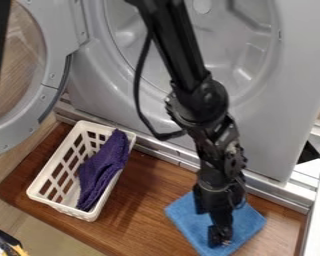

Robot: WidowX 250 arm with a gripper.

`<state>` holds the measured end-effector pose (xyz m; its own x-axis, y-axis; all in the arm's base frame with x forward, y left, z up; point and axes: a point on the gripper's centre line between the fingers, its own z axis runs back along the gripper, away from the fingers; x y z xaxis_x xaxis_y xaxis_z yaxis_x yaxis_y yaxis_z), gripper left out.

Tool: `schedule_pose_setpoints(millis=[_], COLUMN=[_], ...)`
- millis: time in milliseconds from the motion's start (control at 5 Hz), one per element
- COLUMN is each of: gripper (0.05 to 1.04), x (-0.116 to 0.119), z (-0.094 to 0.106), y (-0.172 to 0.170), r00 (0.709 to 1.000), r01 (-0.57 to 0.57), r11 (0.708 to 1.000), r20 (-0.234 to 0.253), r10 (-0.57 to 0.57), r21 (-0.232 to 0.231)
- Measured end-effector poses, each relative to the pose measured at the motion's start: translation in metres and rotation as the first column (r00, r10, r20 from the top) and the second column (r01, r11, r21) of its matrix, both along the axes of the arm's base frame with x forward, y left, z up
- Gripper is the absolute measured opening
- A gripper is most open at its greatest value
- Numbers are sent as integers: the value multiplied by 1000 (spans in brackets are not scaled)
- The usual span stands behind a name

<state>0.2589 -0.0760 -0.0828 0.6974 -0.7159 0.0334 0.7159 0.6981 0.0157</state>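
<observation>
Claw (pixel 221 243): we see it low in the camera view, right of the middle, pointing down over the blue cloth; we cannot tell if it is wide or narrow, nor if it holds or touches the cloth
Arm (pixel 206 97): it is black, and it comes from the top edge, passes before the washing machine and goes down to the cloth
Cable (pixel 136 85): it is black and hangs in a loose bend at the left of the arm
Blue cloth (pixel 189 219): we find it on the counter, spread quite flat, with one corner toward us on the left and another on the right; the claw and the lower arm hide its middle part
Counter (pixel 149 192): it is of brown wood, with a rounded corner at the left
Basket (pixel 62 208): it is white, of plastic with slots, and stands on the counter, well apart to the left of the blue cloth
Purple cloth (pixel 102 167): it lies crumpled in the basket, along the right long side
Washing machine (pixel 269 130): it is grey and stands behind the counter, and its round door (pixel 54 67) is open to the left
Rail (pixel 175 158): it is of metal and runs between the counter and the machine
</observation>
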Motion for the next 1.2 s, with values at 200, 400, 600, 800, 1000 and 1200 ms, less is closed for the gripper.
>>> schedule_pose_setpoints(millis=[200, 400, 600, 800, 1000, 1200], gripper=[1001, 1001, 1001, 1001, 1001, 1001], x=[-8, -19, -22, -24, -24, -24], z=[1, 1, -1, 0, 0, 2], y=[28, 43, 50, 54, 54, 53], r00=[996, 987, 980, 979, 978, 981], r01=[-93, -158, -200, -202, -205, -193], r11=[996, 987, 980, 979, 979, 981], r20=[7, 5, 11, 11, 19, 22], r10=[93, 158, 200, 202, 206, 193], r21=[2, 1, -13, -8, -17, -12])
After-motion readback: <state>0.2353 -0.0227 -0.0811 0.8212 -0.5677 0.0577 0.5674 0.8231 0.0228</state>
